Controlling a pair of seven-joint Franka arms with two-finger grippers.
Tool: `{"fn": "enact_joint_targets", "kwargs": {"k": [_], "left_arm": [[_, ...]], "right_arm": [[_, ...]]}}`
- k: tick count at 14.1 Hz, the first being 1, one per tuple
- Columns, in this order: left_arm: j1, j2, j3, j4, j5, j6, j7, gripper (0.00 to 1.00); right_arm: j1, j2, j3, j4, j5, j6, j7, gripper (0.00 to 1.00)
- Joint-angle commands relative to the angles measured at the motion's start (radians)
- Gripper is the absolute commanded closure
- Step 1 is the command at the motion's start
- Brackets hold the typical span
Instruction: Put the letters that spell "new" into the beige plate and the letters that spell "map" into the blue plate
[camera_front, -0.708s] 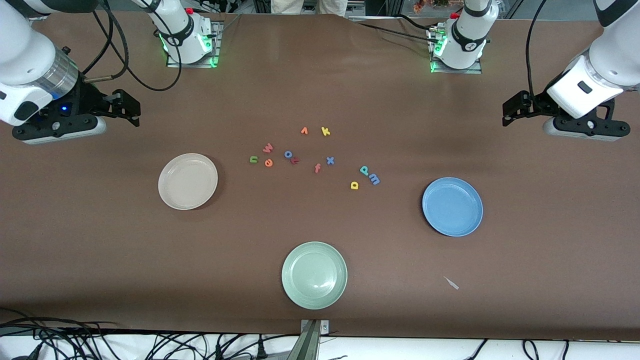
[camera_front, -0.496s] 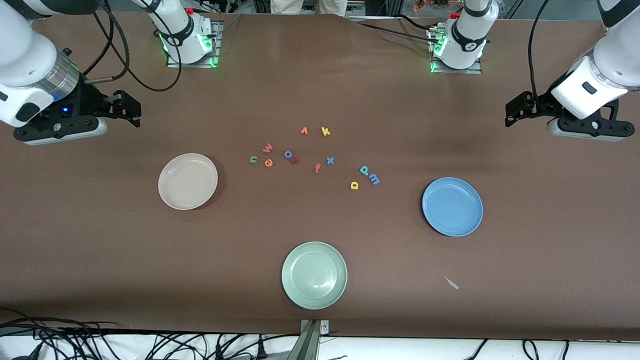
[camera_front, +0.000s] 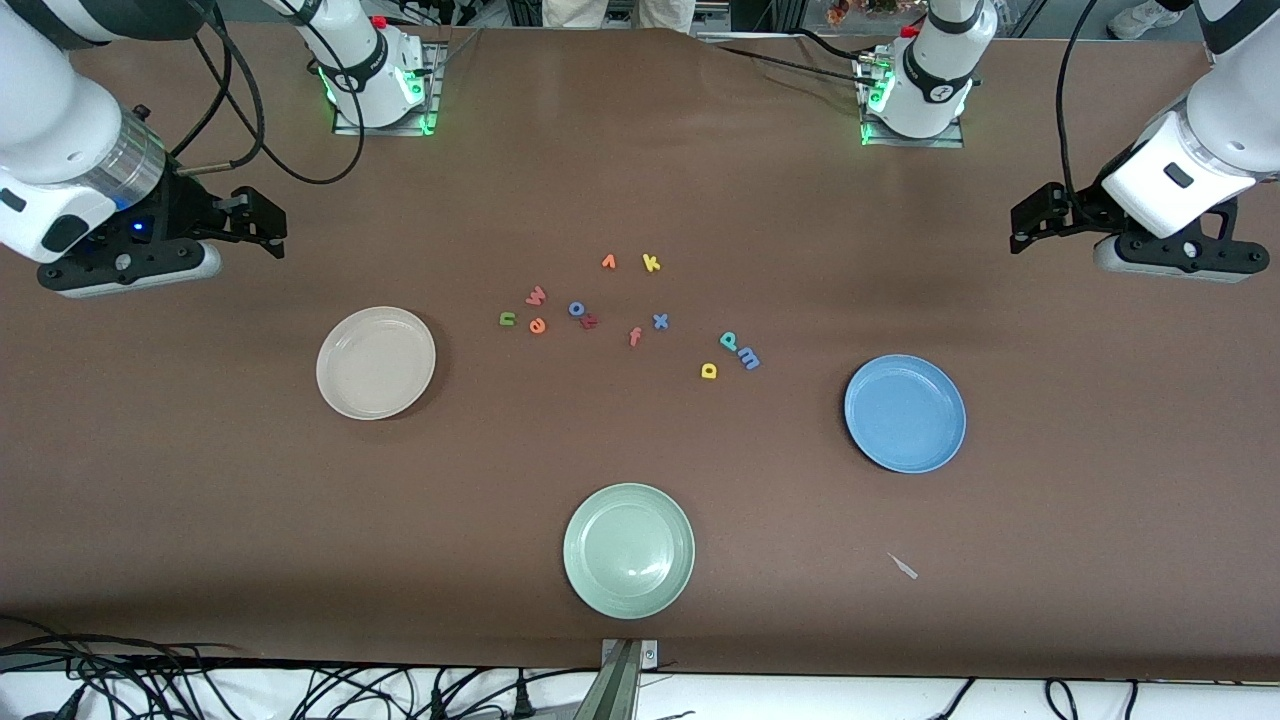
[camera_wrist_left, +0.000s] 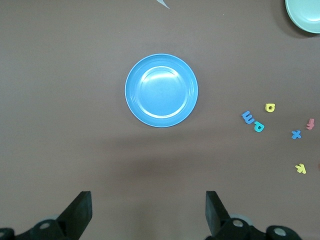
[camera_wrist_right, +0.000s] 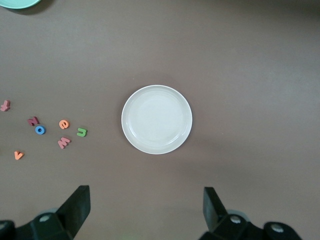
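Observation:
The green n (camera_front: 508, 319), orange e (camera_front: 538, 325) and pinkish-red w (camera_front: 537, 295) lie together mid-table, beside the empty beige plate (camera_front: 375, 362). The teal p (camera_front: 729, 341), blue m (camera_front: 749, 359) and yellow a (camera_front: 709, 371) lie toward the empty blue plate (camera_front: 905, 413). My right gripper (camera_front: 262, 218) hangs open over bare table at the right arm's end; its wrist view shows the beige plate (camera_wrist_right: 156, 119) and the n (camera_wrist_right: 81, 132). At the left arm's end my left gripper (camera_front: 1030, 215) hangs open, with the blue plate (camera_wrist_left: 161, 90) and the m (camera_wrist_left: 247, 116) in its wrist view.
A pale green plate (camera_front: 628, 550) sits nearest the front camera. Other letters lie among the task ones: orange v (camera_front: 608, 262), yellow k (camera_front: 651, 263), blue o (camera_front: 577, 308), pink f (camera_front: 634, 336), blue x (camera_front: 660, 321). A small white scrap (camera_front: 903, 566) lies near the front edge.
Both grippers have stayed in about the same place. Letters and plates have not moved.

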Motion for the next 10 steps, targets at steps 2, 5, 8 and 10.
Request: {"fn": "enact_joint_targets", "kwargs": {"k": [2,5,8,10], "left_arm": [[0.005,-0.002,-0.005,0.016,0.037,-0.017,0.018,0.00],[0.005,-0.002,-0.003,0.017,0.037,-0.017,0.016,0.00],[0.005,-0.002,-0.006,0.017,0.037,-0.017,0.016,0.00],[0.005,-0.002,-0.006,0.016,0.037,-0.019,0.016,0.00]], "right_arm": [[0.012,0.009,0.001,0.008,-0.004,0.002,-0.008,0.00],[0.012,0.009,0.001,0.008,-0.004,0.008,-0.008,0.00],[0.012,0.012,0.001,0.007,-0.004,0.008,-0.008,0.00],[0.012,0.010,0.001,-0.001,-0.004,0.010,-0.008,0.00]]}}
